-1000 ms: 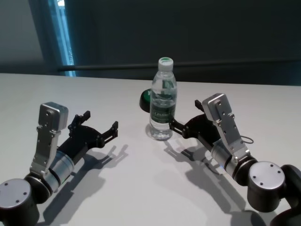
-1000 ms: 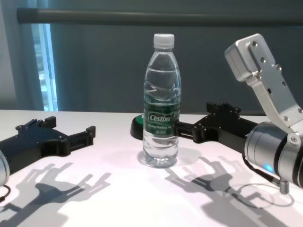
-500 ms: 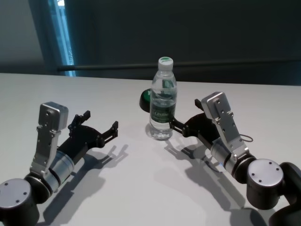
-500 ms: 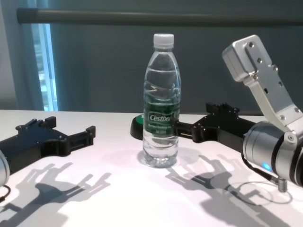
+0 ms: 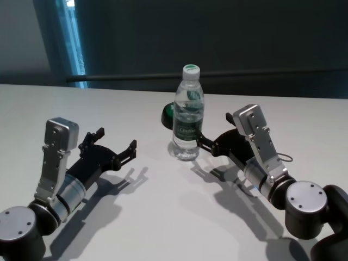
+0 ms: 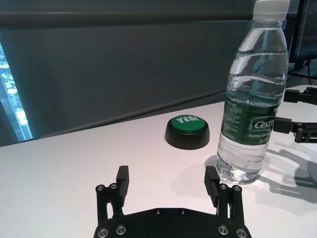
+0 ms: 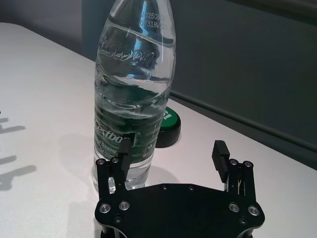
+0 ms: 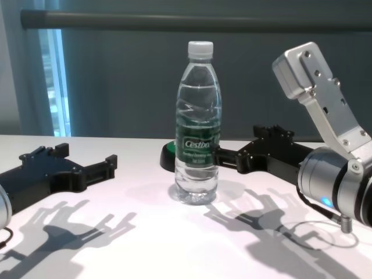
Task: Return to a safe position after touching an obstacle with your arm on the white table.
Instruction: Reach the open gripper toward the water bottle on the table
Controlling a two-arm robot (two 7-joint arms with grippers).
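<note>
The obstacle, a clear water bottle [image 5: 188, 117] with a white cap and green label, stands upright mid-table on the white table [image 5: 163, 212]. It also shows as the bottle [image 8: 199, 133] in the chest view. My right gripper [image 5: 213, 131] is open just right of it, one fingertip [image 7: 124, 149] against the bottle [image 7: 133, 84] at label height; nothing lies between its fingers. My left gripper [image 5: 117, 139] rests open and empty, low over the table well left of the bottle [image 6: 252, 104].
A low black button with a green top [image 5: 168, 114] sits just behind the bottle, also seen as the button [image 6: 187, 130] from the left wrist. A thin cable loop [image 8: 308, 235] lies on the table under my right forearm. Dark wall and rail run behind the table's far edge.
My right arm has edged slightly toward the bottle, and the bottle has shifted a little to the left and away. The left arm has not moved.
</note>
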